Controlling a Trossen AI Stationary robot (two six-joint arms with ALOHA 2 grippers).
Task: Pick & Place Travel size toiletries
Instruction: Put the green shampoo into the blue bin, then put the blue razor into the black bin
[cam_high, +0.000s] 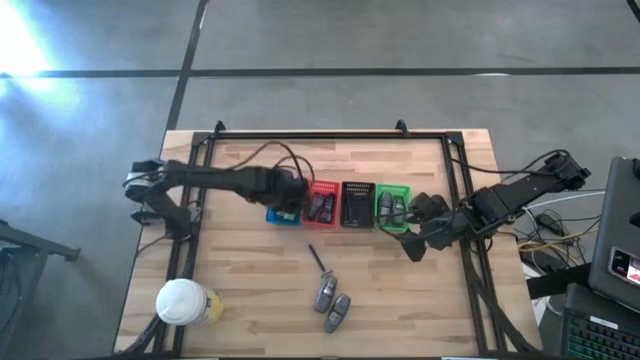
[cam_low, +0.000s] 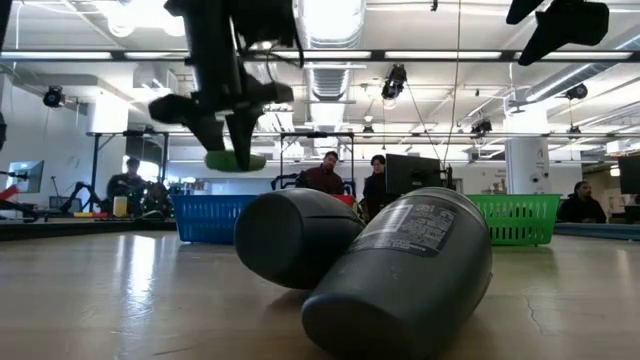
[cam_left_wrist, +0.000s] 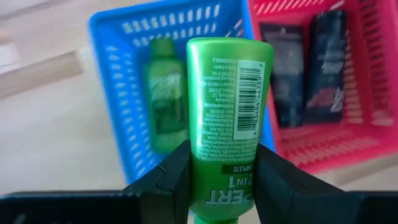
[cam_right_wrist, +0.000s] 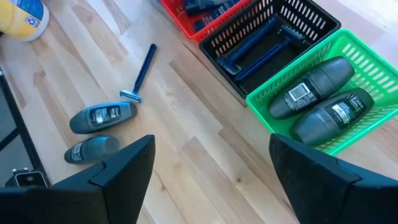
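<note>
My left gripper (cam_left_wrist: 225, 171) is shut on a bright green tube (cam_left_wrist: 229, 99) and hovers over the blue basket (cam_left_wrist: 134, 68), where a second green tube (cam_left_wrist: 163, 93) lies. In the low view the tube (cam_low: 235, 160) hangs clear above the blue basket (cam_low: 210, 218). My right gripper (cam_right_wrist: 211, 149) is open and touches nothing, near the green basket (cam_right_wrist: 292, 130), which holds two grey oval pieces (cam_right_wrist: 314, 81). Two more grey oval pieces (cam_high: 331, 302) and a thin black stick (cam_high: 318, 258) lie on the table. Dark sachets (cam_left_wrist: 311, 62) lie in the red basket. My left gripper pinches the green tube between its two fingers (cam_left_wrist: 171, 177), on the lower body near the cap end (cam_left_wrist: 224, 186). The fingers lie along the tube, whose flat barcode end (cam_left_wrist: 231, 46) sticks out past the fingertips. The tube is lifted clear, over the blue basket.
Four small baskets stand in a row at mid-table: blue, red (cam_high: 322, 205), black (cam_high: 357, 203) with thin sticks in it, green (cam_high: 392, 207). A white-lidded cup (cam_high: 182, 302) lies near the table's near left corner. People show in the room beyond the table.
</note>
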